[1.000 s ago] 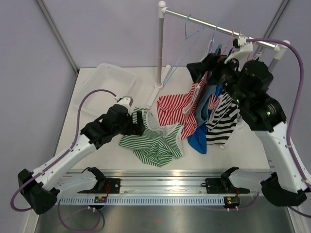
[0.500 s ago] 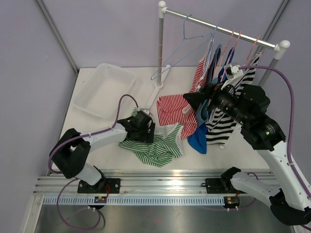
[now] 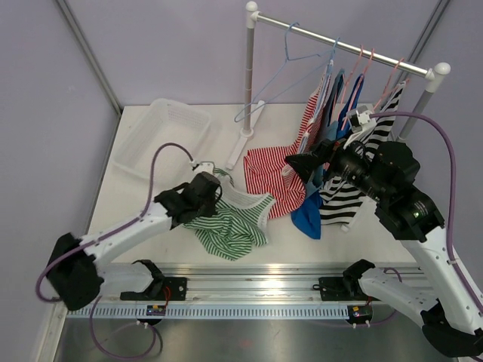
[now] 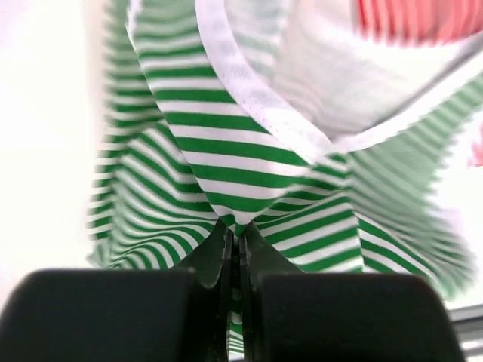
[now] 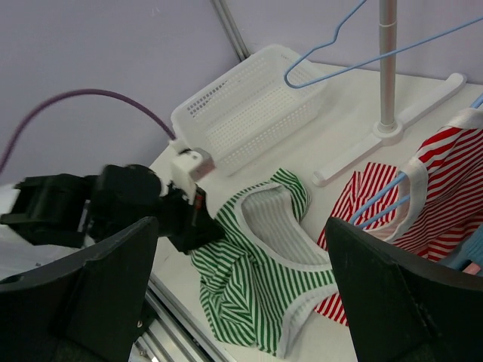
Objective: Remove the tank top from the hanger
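Observation:
A green-and-white striped tank top (image 3: 234, 226) lies crumpled on the table in front of the rack. My left gripper (image 3: 212, 205) is shut on a fold at its left edge; in the left wrist view the striped cloth (image 4: 226, 151) is pinched between the closed fingers (image 4: 235, 235). An empty blue hanger (image 3: 287, 68) hangs on the rail. My right gripper (image 3: 300, 167) hovers open beside a red-striped tank top (image 3: 272, 173), holding nothing. In the right wrist view the green top (image 5: 264, 279) lies below the wide jaws (image 5: 241, 226).
A white basket (image 3: 166, 136) stands at the back left. The rack's post (image 3: 249, 75) and rail (image 3: 339, 41) carry several garments on hangers, among them a black-and-white striped one (image 3: 347, 188) and a blue one (image 3: 308, 215). The red top hangs from a blue hanger (image 5: 377, 200).
My left gripper has shut on the green tank top and drawn it slightly left and nearer. The right arm came down from the rail and stays open.

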You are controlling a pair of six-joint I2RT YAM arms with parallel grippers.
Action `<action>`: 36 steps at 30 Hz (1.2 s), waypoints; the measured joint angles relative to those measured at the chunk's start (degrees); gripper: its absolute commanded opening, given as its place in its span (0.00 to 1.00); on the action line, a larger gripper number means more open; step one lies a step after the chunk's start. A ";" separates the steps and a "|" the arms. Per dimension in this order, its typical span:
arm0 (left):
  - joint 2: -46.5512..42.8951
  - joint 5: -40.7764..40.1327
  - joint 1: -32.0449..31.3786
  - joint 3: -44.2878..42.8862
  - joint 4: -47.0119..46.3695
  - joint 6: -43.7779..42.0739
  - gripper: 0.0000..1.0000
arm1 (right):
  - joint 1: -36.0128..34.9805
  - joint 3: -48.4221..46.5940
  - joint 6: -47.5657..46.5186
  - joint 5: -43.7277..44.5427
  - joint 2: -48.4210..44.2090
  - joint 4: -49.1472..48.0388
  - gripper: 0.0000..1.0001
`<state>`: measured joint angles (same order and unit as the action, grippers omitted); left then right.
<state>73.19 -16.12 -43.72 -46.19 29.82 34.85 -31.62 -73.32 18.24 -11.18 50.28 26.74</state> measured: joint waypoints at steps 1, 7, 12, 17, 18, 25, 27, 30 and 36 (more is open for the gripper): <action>-3.91 -1.73 0.00 -0.70 2.12 0.00 0.00 | 0.00 0.04 -0.17 0.00 -0.31 -0.07 0.99; -15.41 -11.10 0.07 -15.52 14.84 -0.63 0.00 | 0.00 0.33 -0.92 0.02 -0.90 -0.70 0.99; -15.76 -18.40 1.38 -30.86 23.54 -3.37 0.00 | 0.00 0.33 -1.31 0.02 -0.81 -0.81 1.00; -14.10 -21.59 6.82 -44.74 28.37 -7.93 0.00 | 0.00 0.39 -1.51 0.04 -0.81 -1.62 1.00; -13.18 -21.53 8.63 -47.93 29.33 -9.09 0.00 | 0.00 0.39 -1.53 0.04 -0.81 -1.64 0.99; -3.43 -17.49 24.61 -68.39 30.73 -15.78 0.00 | 0.00 0.39 -1.66 0.22 -1.31 -1.64 0.99; -0.17 -14.93 29.29 -72.35 30.32 -17.05 0.00 | 0.00 0.39 -1.84 0.55 -1.81 -1.62 1.00; 4.28 -9.53 35.36 -74.60 29.64 -18.08 0.00 | 0.00 0.37 -2.19 1.05 -2.58 -1.62 1.00; 11.76 1.79 42.47 -74.62 27.89 -18.38 0.00 | 0.00 0.37 -3.13 1.97 -3.15 -1.42 0.99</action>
<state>84.95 -14.33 -1.26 -120.81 57.71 16.47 -31.62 -72.95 15.11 -9.21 47.13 25.32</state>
